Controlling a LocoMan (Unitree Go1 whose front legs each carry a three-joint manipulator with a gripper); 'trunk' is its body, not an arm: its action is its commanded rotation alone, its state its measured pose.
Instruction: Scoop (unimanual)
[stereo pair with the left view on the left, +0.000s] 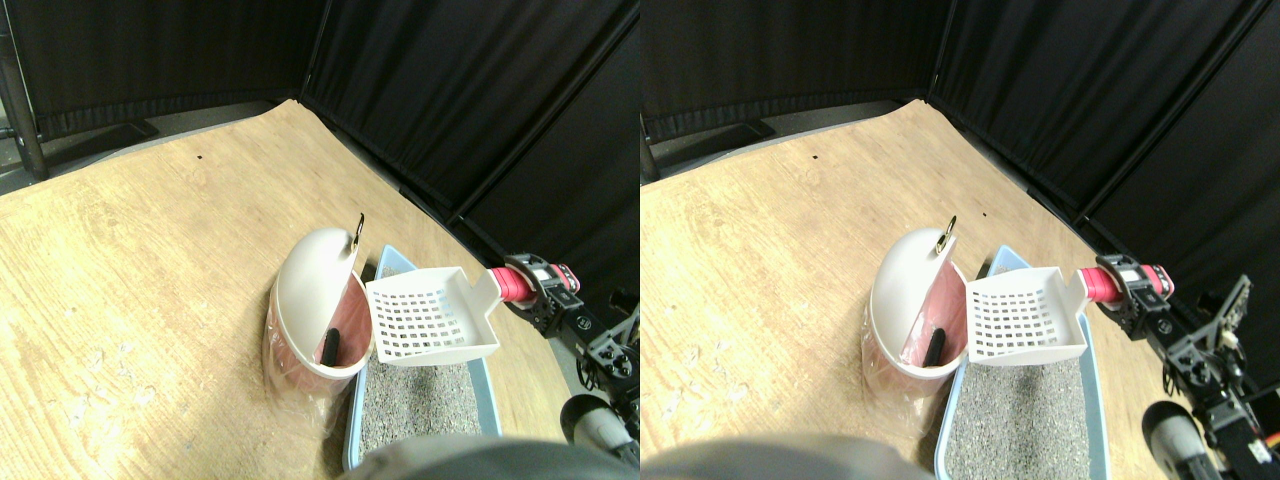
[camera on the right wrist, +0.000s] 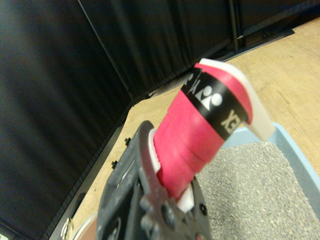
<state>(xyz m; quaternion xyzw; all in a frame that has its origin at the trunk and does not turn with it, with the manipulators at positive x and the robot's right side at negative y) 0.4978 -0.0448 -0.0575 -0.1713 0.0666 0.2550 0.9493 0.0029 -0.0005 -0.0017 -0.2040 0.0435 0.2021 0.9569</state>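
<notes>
Now holding the slotted white litter scoop (stereo pair with the left view on the left: 432, 315) raised above the grey litter (stereo pair with the left view on the left: 418, 405) in the blue tray (stereo pair with the left view on the left: 392, 258), beside the pink-lined bin (stereo pair with the left view on the left: 310, 300). Gripper (stereo pair with the left view on the left: 535, 287) clamped on its red-wrapped handle (camera on the right wrist: 197, 137). Best carried steadily back to the litter tray.

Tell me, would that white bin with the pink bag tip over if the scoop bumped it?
Probably it could. The white bin stands tall on a narrow base, and its domed lid is up on one side. It looks like thin plastic with only a bag and a dark clump inside, so likely light. The scoop hangs right beside its rim.
</notes>
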